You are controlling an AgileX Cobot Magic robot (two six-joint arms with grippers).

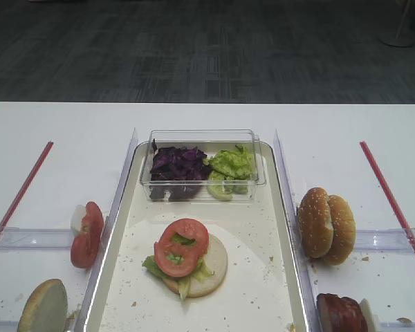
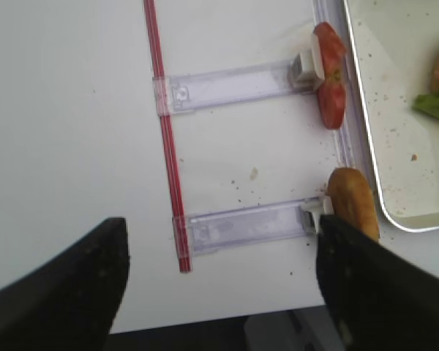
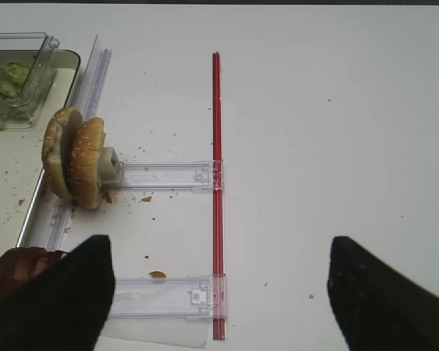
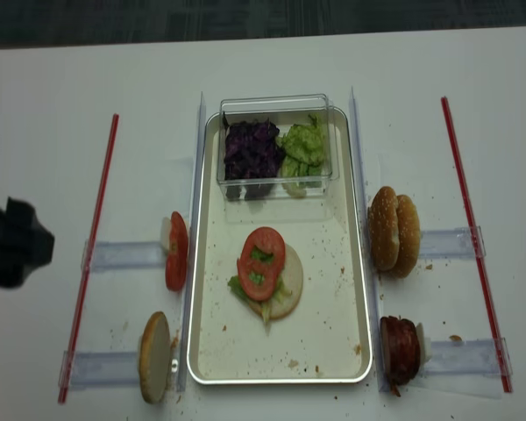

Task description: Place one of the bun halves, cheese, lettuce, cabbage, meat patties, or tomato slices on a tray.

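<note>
The tray [image 1: 252, 283] holds a bun half [image 1: 213, 266] topped with lettuce and two tomato slices [image 1: 183, 245]. At its far end a clear box holds cabbage [image 1: 176, 164] and lettuce [image 1: 232, 163]. Left of the tray stand tomato slices [image 2: 331, 84] and a bun half [image 2: 353, 201]. On the right are two bun halves [image 3: 77, 157] and the meat patties [image 3: 22, 270]. My left gripper [image 2: 219, 292] is open over the table's near edge, its right finger beside the bun half. My right gripper [image 3: 219, 300] is open and empty, its left finger beside the patties. The cheese is out of view.
Red strips [image 1: 22, 190] [image 1: 391, 200] run along both sides of the table. Clear plastic holders [image 2: 234, 84] [image 3: 168, 175] reach from them toward the tray. The table's front edge [image 2: 205, 318] lies under the left gripper. The left arm's dark body [image 4: 13, 241] is at the far left.
</note>
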